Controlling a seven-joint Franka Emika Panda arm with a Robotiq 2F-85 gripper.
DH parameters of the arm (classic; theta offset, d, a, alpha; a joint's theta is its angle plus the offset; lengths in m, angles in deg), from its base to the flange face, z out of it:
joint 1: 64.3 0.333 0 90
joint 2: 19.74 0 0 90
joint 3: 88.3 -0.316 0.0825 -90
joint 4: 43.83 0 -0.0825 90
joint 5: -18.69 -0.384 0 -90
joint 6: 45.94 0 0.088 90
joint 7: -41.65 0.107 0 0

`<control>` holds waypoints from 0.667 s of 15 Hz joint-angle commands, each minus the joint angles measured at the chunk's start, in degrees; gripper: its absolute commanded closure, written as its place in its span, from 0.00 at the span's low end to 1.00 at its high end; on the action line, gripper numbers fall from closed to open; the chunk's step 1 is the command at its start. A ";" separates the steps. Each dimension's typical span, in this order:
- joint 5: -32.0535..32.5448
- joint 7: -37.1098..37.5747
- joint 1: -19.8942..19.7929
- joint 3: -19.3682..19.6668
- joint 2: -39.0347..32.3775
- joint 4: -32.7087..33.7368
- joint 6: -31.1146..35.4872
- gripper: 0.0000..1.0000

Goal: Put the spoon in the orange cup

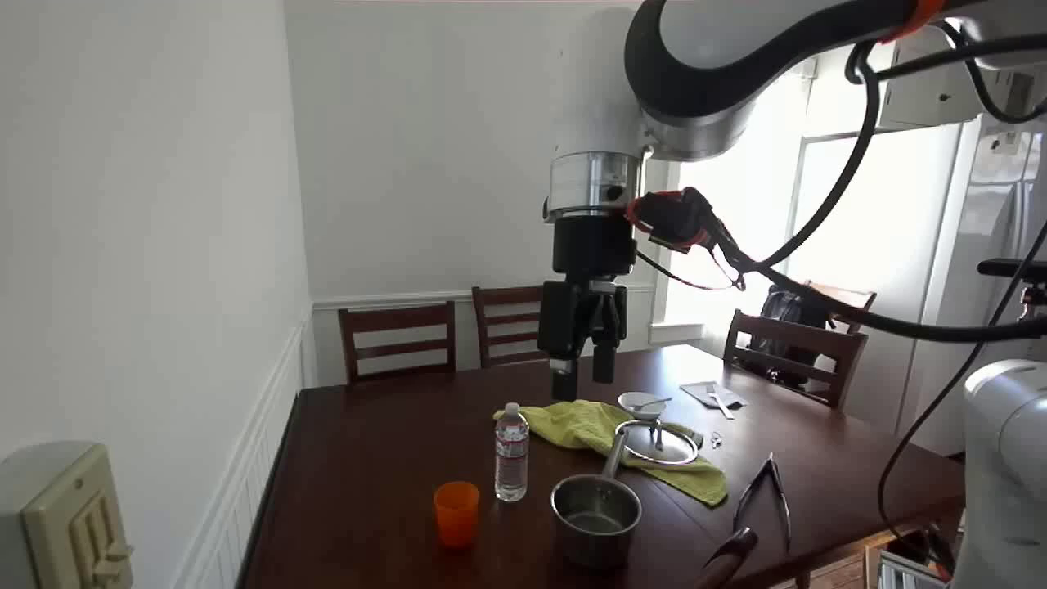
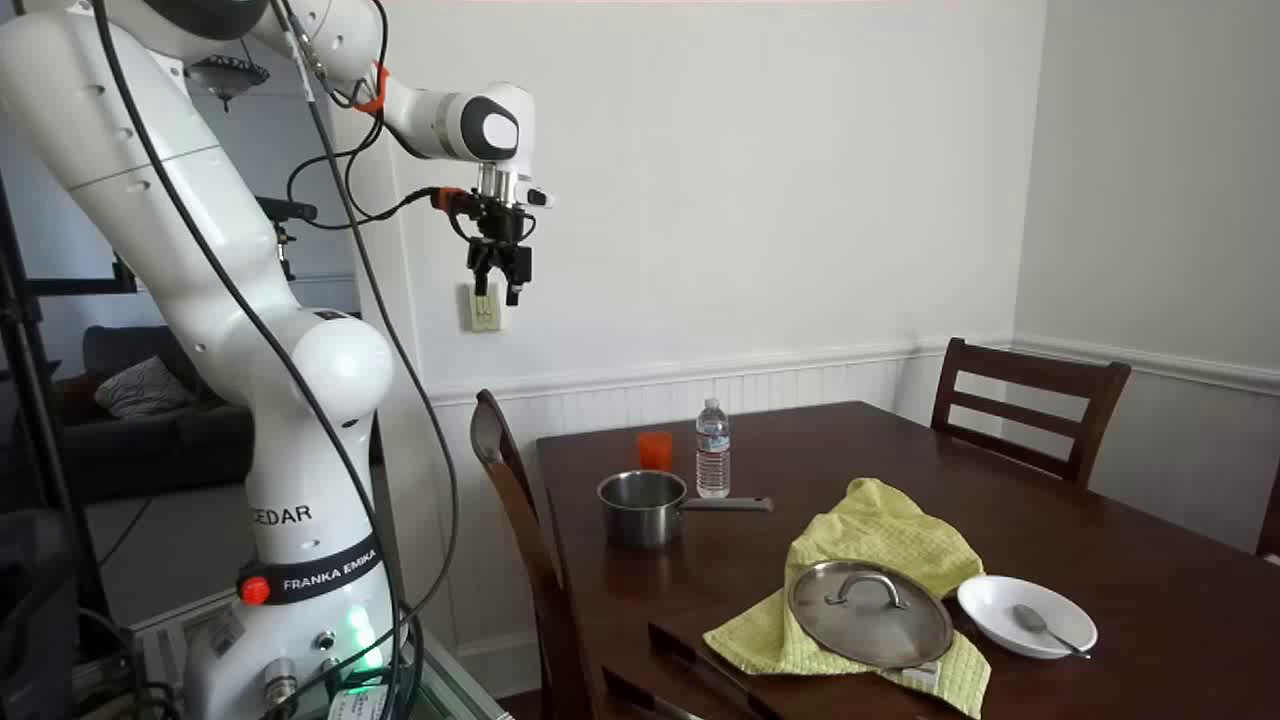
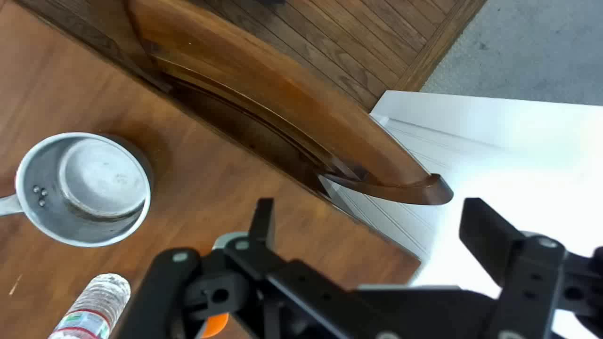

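The orange cup [image 1: 456, 514] stands upright on the dark table. It shows in both exterior views [image 2: 655, 451], beside the water bottle. In the wrist view only a bit of the orange cup [image 3: 216, 324] shows behind the gripper. A metal spoon [image 2: 1030, 618] lies in a white bowl [image 2: 985, 600], with its handle over the rim. In an exterior view the spoon [image 1: 659, 401] and bowl [image 1: 628, 411] sit at the far side. My gripper [image 1: 584, 376] hangs high above the table, pointing down. It also shows in an exterior view [image 2: 498, 290]. Its fingers [image 3: 370, 212] are wide apart with nothing between them.
A saucepan [image 1: 597, 532] and a water bottle [image 1: 511, 458] stand near the cup. A metal lid [image 2: 870, 625] lies on a green towel [image 2: 880, 520] beside the bowl. Black tongs [image 1: 765, 495] lie near the table edge. A fork [image 1: 720, 402] lies on a napkin. A chair [image 3: 292, 99] stands against the edge.
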State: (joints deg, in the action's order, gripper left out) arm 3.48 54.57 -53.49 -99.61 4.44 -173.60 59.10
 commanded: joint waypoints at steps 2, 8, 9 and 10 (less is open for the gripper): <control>-0.09 -0.09 -0.34 -0.27 0.00 0.13 -0.18 0.00; -0.57 -0.45 -2.13 2.23 1.77 -0.58 0.19 0.00; -0.27 -0.36 -3.12 3.17 2.53 -1.02 0.56 0.00; -0.66 -0.81 -5.01 5.63 4.20 -1.71 0.61 0.00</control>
State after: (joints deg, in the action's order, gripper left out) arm 3.48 54.59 -54.92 -98.38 4.80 -173.60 59.28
